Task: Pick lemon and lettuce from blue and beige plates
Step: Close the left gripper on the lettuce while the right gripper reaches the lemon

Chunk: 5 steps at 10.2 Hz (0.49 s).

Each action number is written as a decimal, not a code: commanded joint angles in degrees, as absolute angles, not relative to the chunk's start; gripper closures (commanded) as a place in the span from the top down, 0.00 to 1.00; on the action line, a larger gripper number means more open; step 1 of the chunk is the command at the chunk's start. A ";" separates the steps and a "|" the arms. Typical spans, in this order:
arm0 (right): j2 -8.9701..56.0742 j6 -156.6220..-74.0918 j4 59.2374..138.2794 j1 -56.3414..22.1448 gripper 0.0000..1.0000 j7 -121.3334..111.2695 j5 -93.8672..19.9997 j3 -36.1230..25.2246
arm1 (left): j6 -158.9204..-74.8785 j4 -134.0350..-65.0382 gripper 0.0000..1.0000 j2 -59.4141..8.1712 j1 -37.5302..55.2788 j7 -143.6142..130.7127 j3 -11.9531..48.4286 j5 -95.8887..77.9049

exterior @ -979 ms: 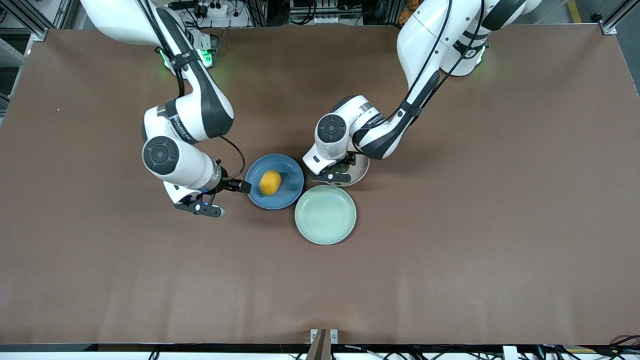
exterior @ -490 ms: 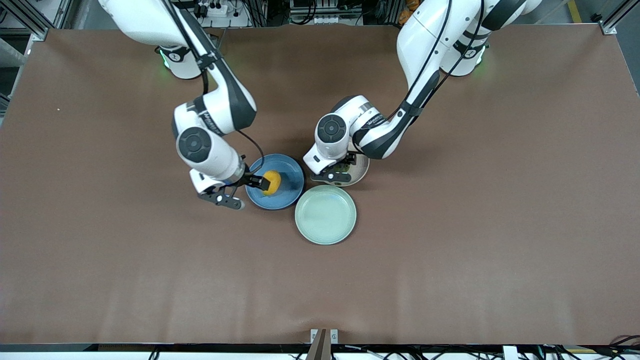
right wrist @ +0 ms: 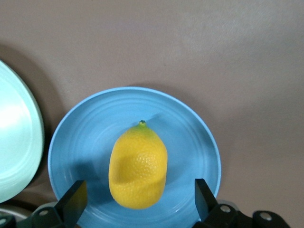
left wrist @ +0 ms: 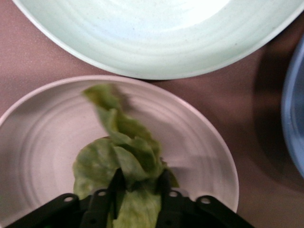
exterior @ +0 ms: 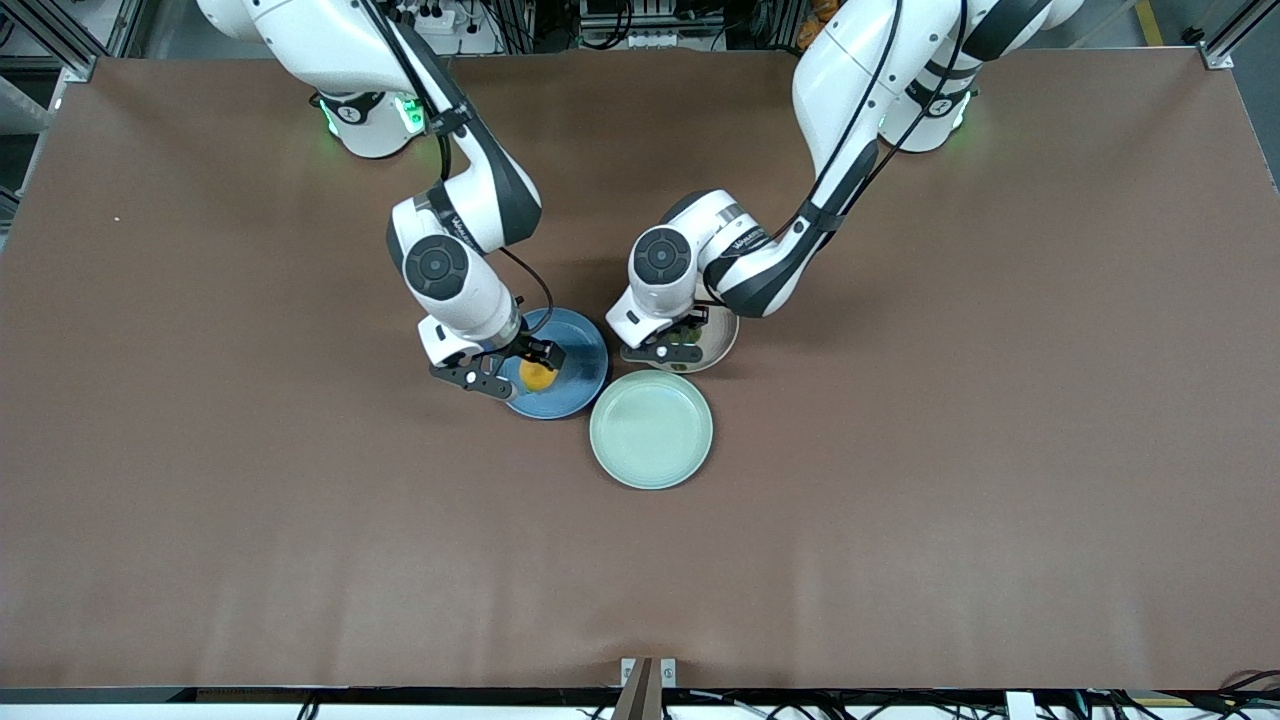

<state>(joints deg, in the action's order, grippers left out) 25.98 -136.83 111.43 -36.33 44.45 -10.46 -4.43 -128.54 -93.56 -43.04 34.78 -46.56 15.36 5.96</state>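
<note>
A yellow lemon [right wrist: 137,166] [exterior: 538,377] lies on the blue plate [right wrist: 190,137] [exterior: 583,362]. My right gripper [right wrist: 138,199] [exterior: 525,368] hangs low over it, open, with one finger on each side of the fruit and not touching it. The crinkled green lettuce [left wrist: 123,152] lies in the beige plate [left wrist: 42,137] [exterior: 724,340]. My left gripper [left wrist: 140,187] [exterior: 678,345] is down in that plate, its fingers [left wrist: 116,183] pinched on the leaf's stem end. From the front camera the left hand hides most of the lettuce.
A pale mint-green plate [exterior: 650,428] [left wrist: 156,38] sits nearer the front camera, touching both other plates. The three plates cluster mid-table, with bare brown tabletop [exterior: 900,500] all around.
The right arm has swung from beside the blue plate toward the left arm's end, bringing its gripper over the lemon. The left arm has stayed over the beige plate.
</note>
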 commanded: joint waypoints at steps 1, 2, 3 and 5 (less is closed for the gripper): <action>27.85 -140.17 112.06 -38.05 1.00 46.32 -11.60 -4.92 | -127.88 -93.87 0.00 -41.93 35.07 -48.78 15.12 7.56; 28.73 -141.40 112.06 -38.32 1.00 46.75 -11.60 -4.92 | -126.14 -93.43 0.00 -41.40 35.07 -48.78 15.12 7.47; 29.35 -141.76 112.06 -38.84 1.00 47.02 -11.60 -5.01 | -124.99 -93.34 0.00 -40.35 34.89 -48.78 15.12 7.56; 30.05 -141.86 112.06 -39.11 1.00 47.11 -11.51 -5.01 | -123.23 -93.34 0.00 -37.28 34.45 -48.78 15.21 7.47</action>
<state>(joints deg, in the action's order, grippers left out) 29.61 -141.20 111.96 -38.13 46.34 -10.46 -4.43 -125.53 -92.55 -40.89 34.54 -46.95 15.34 5.96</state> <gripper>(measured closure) 0.000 0.965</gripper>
